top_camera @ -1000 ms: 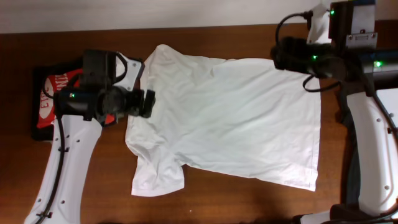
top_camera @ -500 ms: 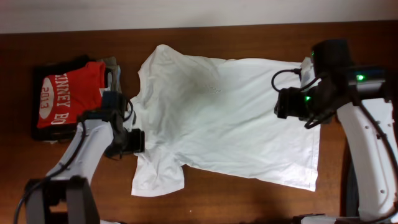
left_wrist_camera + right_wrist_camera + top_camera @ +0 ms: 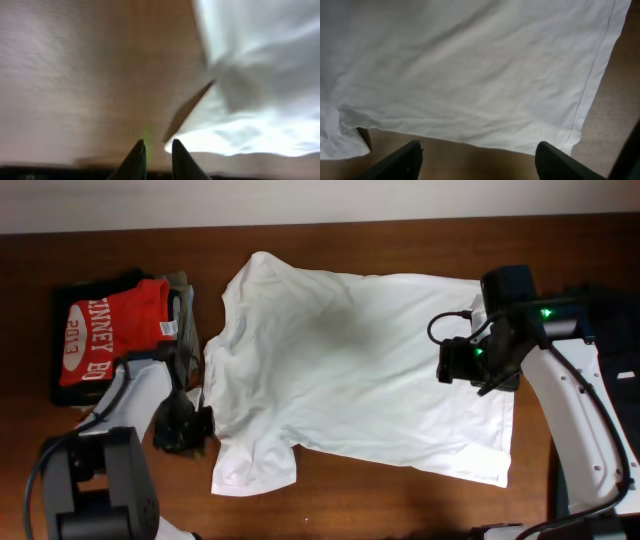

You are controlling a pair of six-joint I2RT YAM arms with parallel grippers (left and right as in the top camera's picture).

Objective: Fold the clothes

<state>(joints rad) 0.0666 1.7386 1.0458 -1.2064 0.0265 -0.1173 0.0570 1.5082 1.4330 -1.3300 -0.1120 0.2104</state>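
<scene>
Brown wood worktop (image 3: 360,505): white T-shirt (image 3: 350,380) flat at centre, long axis L-R, collar L, hem R. L claw (image 3: 156,150) near-closed, slim gap, empty, over bare wood beside shirt edge. R claw (image 3: 477,150) wide, empty, above hem area. Red folded pile (image 3: 110,330) overhead view only.

The overhead camera looks straight down from far up, taking in the whole table (image 3: 400,500) and shirt (image 3: 360,380). The left wrist view sits low and close, blurred, facing past its pincer (image 3: 156,150) at the shirt's edge. The right wrist view looks down from higher, over its pincer (image 3: 479,155), at the hem.
</scene>
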